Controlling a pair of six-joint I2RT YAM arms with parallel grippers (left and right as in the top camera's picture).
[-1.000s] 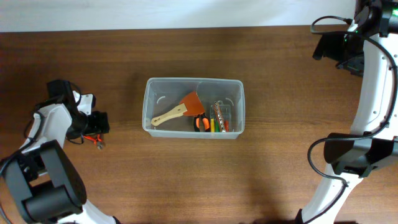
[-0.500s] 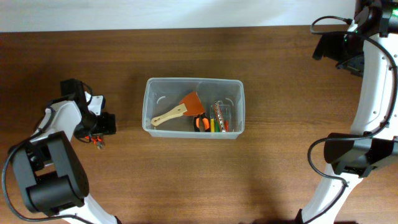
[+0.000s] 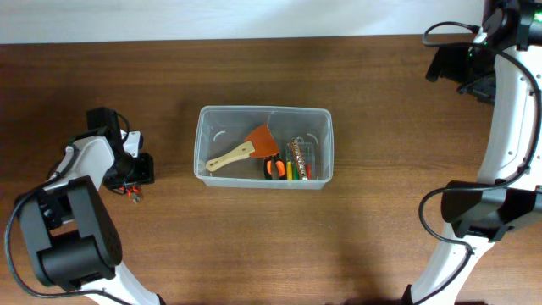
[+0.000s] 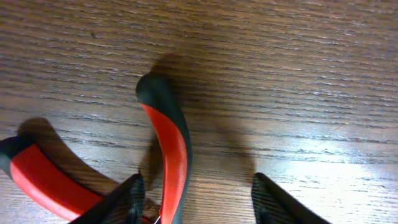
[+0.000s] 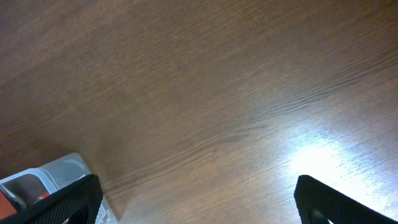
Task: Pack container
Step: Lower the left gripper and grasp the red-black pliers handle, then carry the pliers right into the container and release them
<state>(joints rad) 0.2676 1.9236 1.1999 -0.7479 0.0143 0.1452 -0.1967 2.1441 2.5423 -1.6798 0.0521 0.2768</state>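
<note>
Left of the container (image 3: 200, 144), the left gripper (image 4: 202, 196) is moving onto the red pliers (image 4: 171, 143) — fingers spread, getting ready to grab.

Container (image 3: 222, 127) mid-table. Inside: scraper (image 3: 241, 151) left, bit case (image 3: 302, 158) right. Pliers (image 4: 173, 149) on table, well left of container, one handle between left gripper (image 4: 198, 190) fingers.

Clear rectangular container (image 3: 263, 146) sits lidless mid-table, tools lying inside
</note>
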